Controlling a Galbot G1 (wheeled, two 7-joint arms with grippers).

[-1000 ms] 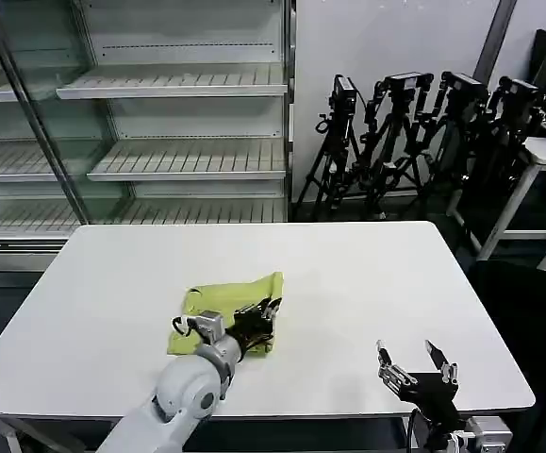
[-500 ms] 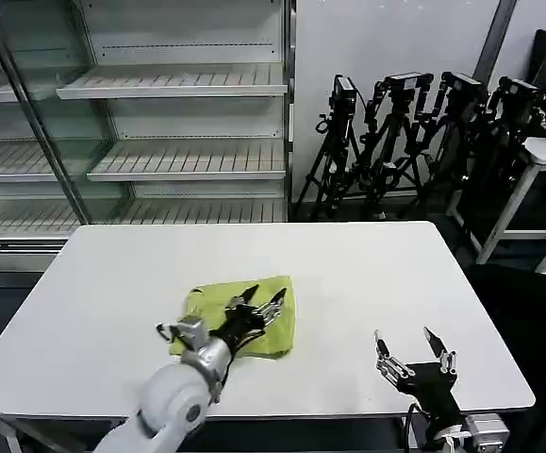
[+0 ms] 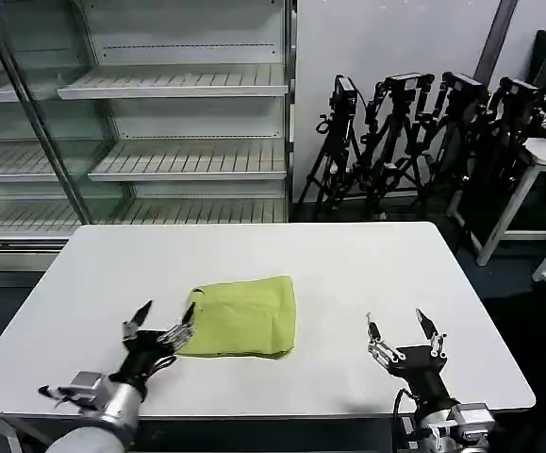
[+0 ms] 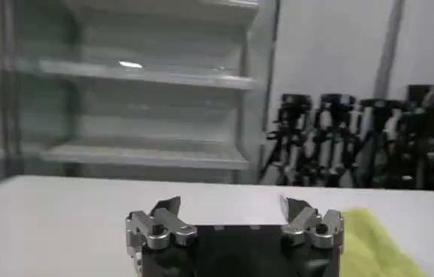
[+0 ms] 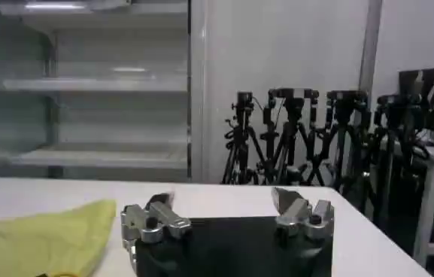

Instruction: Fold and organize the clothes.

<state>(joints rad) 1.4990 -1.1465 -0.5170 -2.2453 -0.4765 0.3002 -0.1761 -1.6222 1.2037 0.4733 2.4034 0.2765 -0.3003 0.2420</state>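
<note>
**Shirt folded: clear out without disturbing it**

Shirt flat on table, left of centre toward the near edge, folded into a compact rectangle with 1 neat edge facing right. Left gripper just beside its near-left corner, fingers spread wide, nothing held. Right gripper well apart to the right near the front edge, equally wide and empty. Left wrist view: fingers parted over bare table, lime cloth at the side.

Judged close to done; fold looks finished, only tidying and retreat left.

- Keep drawing left gripper back to the left, well above the cloth, so no fingertip drags the thin fabric.
- Check corners for alignment; if 1 flares, press lightly rather than re-grip.
- Leave right gripper parked; no need for 2 arms here.
- Risk: soft cloth snags easily, and 1 careless sweep undoes the fold.
</note>
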